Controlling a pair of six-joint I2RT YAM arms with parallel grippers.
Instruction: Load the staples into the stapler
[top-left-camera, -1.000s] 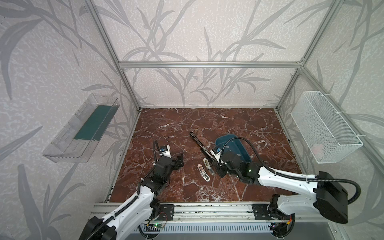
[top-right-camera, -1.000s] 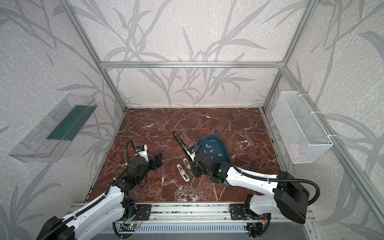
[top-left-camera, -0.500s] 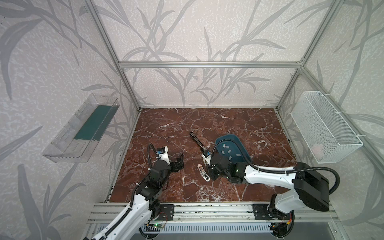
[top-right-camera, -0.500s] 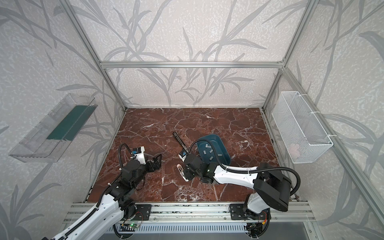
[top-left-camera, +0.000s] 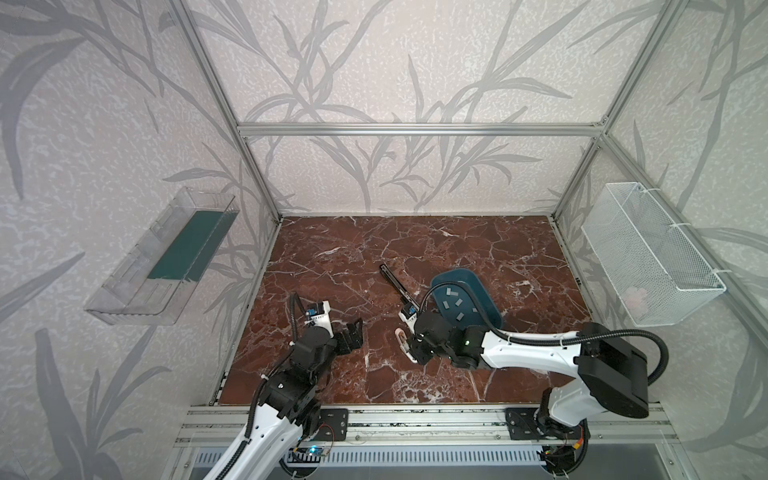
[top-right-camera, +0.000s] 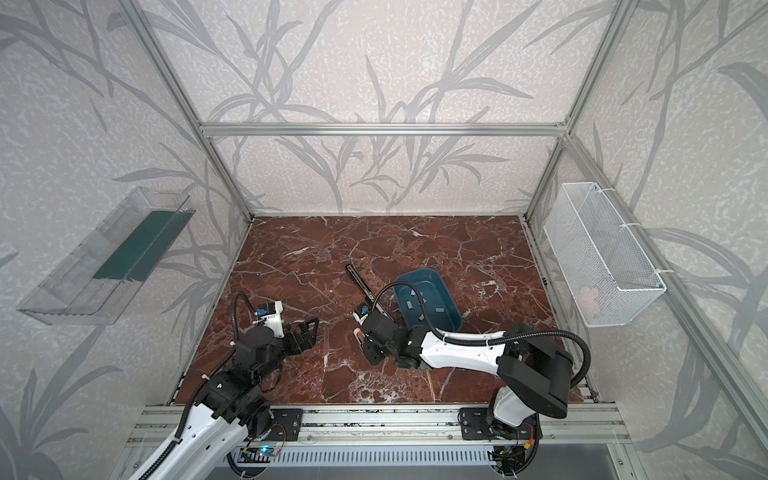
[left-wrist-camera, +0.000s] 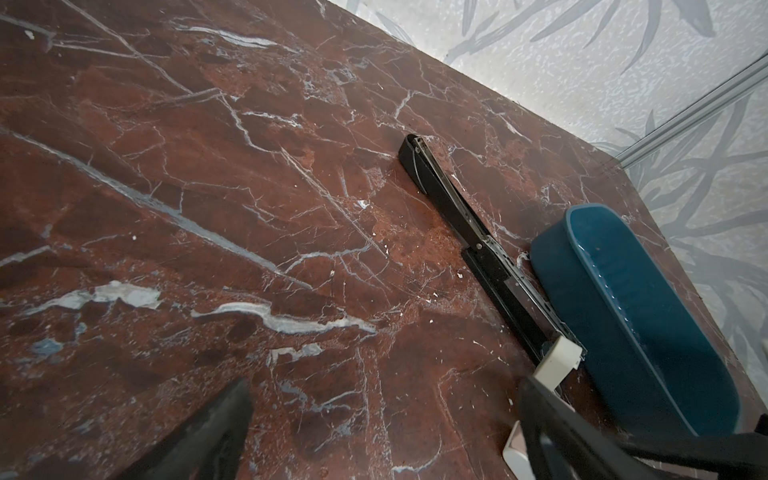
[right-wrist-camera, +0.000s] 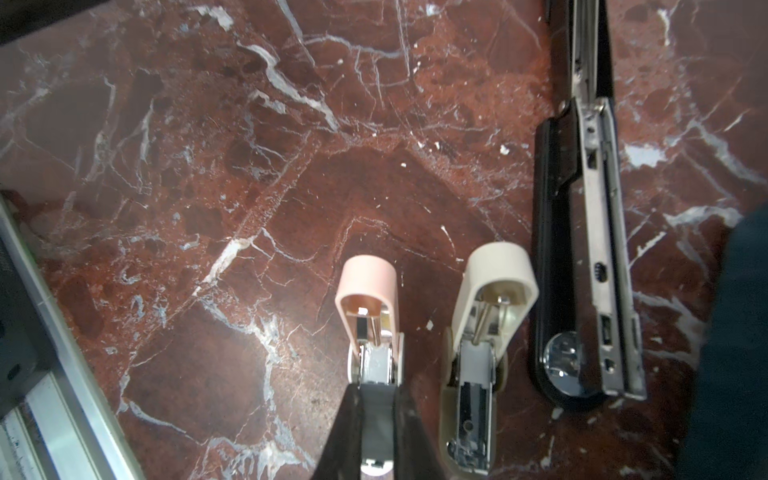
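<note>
Marble floor (left-wrist-camera: 249, 166) open centre-left | left fingers (left-wrist-camera: 208, 436) spread (empty) | right fingers (right-wrist-camera: 345, 436) clamp staple strip over pink stapler (right-wrist-camera: 368, 282)

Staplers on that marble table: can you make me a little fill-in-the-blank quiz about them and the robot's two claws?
1. Most of the staples lie in the ___ tray.
2. The right gripper is shut on a staple strip over the ___ stapler.
3. The left gripper is open and holds ___.
4. The longest stapler is coloured ___.
Missing words: blue; pink; nothing; black.
</note>
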